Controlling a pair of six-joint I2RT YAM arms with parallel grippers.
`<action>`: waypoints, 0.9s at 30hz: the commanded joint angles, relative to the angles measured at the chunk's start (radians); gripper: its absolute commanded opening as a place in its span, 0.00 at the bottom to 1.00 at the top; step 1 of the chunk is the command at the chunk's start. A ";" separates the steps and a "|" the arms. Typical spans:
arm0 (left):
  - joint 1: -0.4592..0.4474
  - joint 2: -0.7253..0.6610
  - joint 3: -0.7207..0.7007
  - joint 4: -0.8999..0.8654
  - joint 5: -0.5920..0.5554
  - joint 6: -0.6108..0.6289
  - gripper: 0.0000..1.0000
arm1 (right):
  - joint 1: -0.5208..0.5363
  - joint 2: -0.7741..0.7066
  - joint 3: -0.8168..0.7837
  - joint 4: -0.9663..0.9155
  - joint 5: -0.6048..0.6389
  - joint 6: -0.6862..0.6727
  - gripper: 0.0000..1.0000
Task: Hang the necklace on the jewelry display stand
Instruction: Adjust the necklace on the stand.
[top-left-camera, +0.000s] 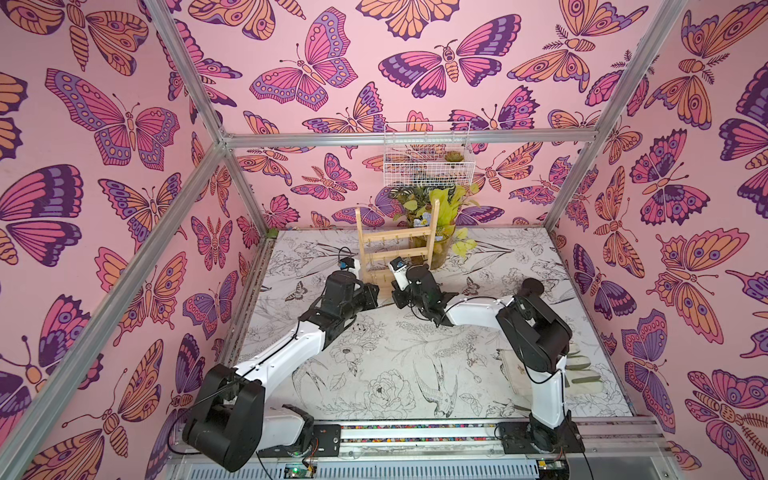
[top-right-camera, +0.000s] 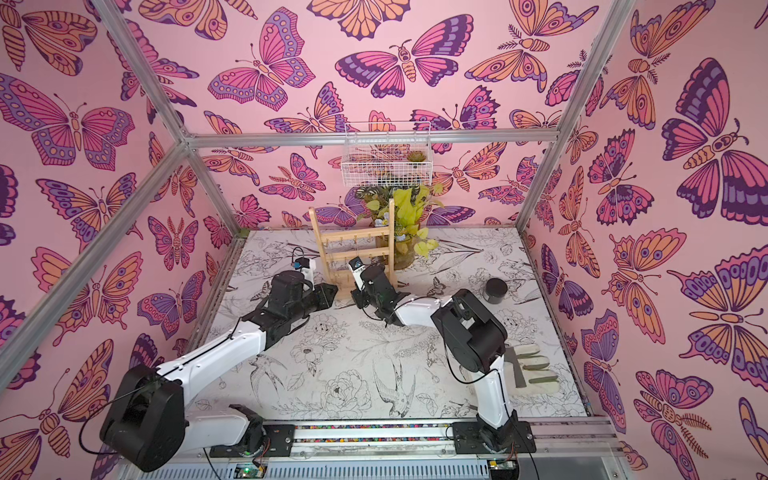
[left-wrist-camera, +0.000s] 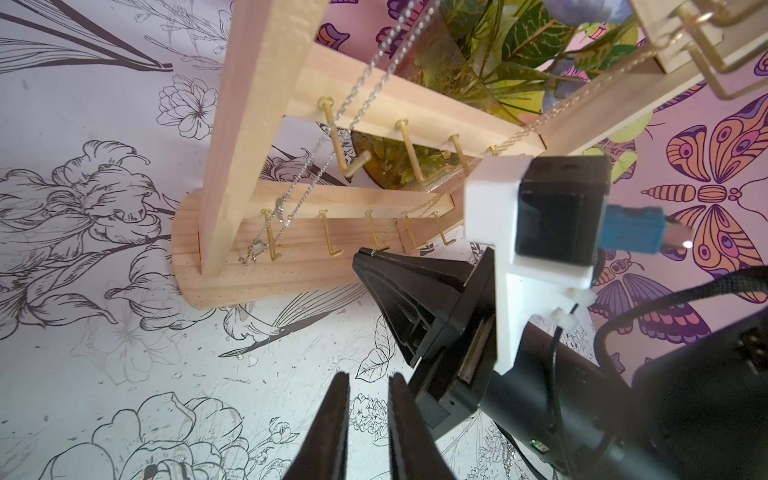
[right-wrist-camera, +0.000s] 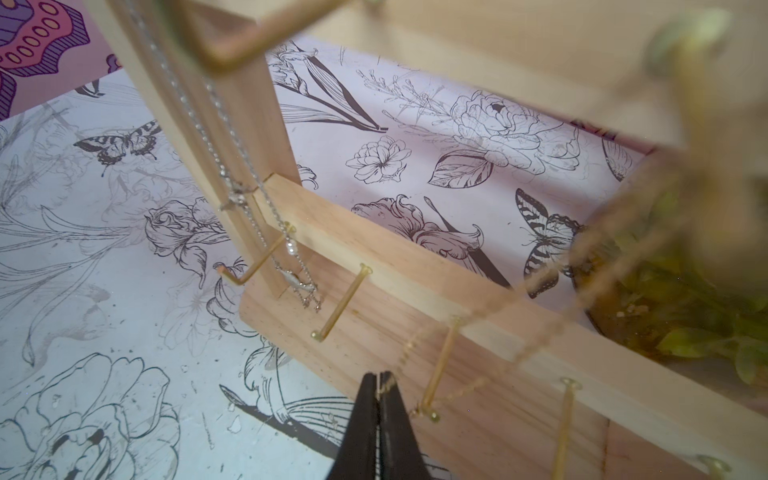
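Necklace (left-wrist-camera: 540, 118) chain is pinched between the pressed-together tips of my right gripper (right-wrist-camera: 379, 380), low in front of the jewelry display stand (right-wrist-camera: 374, 245). The tips sit between two hooks (right-wrist-camera: 340, 307) of the lowest crossbar, above the base (right-wrist-camera: 291, 316) edge, and the chain climbs toward the upper bars. My left gripper (left-wrist-camera: 368, 376) hangs nearby, tips slightly parted, holding nothing. A silver chain (right-wrist-camera: 249, 208) hangs by the post on my left arm's side. Bare bench (left-wrist-camera: 208, 332) spreads in front of the base.

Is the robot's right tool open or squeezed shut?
Shut. In the right wrist view, the right tool's two black fingers press together at the tips, with the thin gold necklace pinched between them.
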 joint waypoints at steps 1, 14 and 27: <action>0.008 -0.019 -0.021 0.017 -0.006 0.008 0.20 | 0.006 0.020 0.006 0.011 0.025 -0.011 0.09; 0.008 -0.019 -0.020 0.017 -0.003 0.005 0.21 | 0.007 -0.044 -0.029 0.037 0.015 -0.010 0.23; 0.007 -0.005 -0.018 0.025 0.008 -0.005 0.20 | 0.007 -0.153 -0.107 0.046 0.019 -0.004 0.37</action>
